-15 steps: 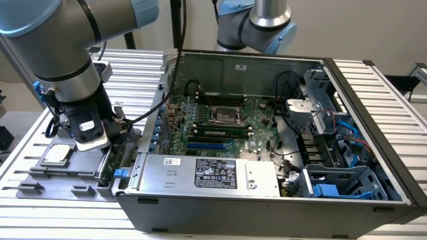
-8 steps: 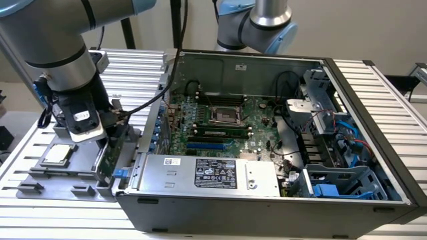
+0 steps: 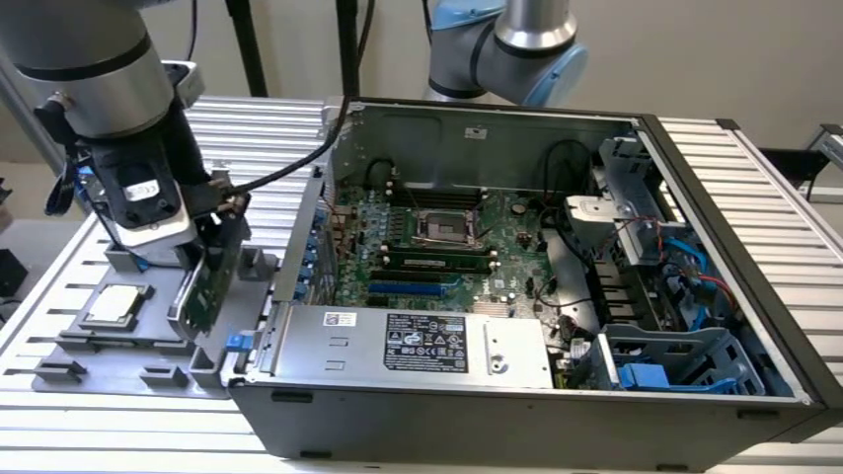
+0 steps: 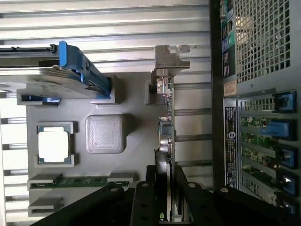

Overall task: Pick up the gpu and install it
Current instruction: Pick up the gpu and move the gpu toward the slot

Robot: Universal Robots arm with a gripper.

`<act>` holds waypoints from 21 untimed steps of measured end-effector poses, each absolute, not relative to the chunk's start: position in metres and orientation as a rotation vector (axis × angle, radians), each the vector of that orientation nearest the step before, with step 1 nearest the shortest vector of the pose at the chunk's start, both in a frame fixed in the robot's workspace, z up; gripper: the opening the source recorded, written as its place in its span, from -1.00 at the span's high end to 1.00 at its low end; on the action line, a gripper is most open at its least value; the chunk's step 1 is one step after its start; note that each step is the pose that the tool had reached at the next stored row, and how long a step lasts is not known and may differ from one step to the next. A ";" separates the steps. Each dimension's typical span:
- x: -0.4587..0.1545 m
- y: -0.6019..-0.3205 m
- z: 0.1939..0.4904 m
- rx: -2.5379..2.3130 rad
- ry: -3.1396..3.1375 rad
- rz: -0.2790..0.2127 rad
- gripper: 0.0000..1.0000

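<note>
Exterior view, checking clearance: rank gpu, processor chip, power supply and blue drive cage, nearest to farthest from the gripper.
1. gpu, in the gripper
2. processor chip, on the tray
3. power supply, in the case
4. blue drive cage, exterior view's right

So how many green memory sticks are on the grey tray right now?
1: the long narrow green memory stick lies on the grey plastic tray, beside the square silver processor. The neighbouring holder looks empty.
</note>
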State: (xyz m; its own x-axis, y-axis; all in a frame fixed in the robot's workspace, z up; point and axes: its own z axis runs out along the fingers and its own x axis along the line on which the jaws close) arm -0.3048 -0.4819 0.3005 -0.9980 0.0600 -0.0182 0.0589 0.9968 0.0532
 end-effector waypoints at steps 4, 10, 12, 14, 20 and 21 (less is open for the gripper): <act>-0.302 -0.482 0.318 0.080 3.120 0.088 0.47; -0.291 -0.482 0.346 0.055 3.122 0.100 0.47; -0.285 -0.482 0.355 0.047 3.123 0.105 0.47; -0.279 -0.482 0.364 0.040 3.123 0.111 0.47; -0.258 -0.482 0.391 0.024 3.126 0.129 0.47; -0.253 -0.482 0.396 0.023 3.127 0.131 0.47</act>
State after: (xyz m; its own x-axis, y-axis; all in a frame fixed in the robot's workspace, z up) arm -0.2534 -0.4819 0.3960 -0.9998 0.0149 -0.0110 0.0140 0.9964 0.0837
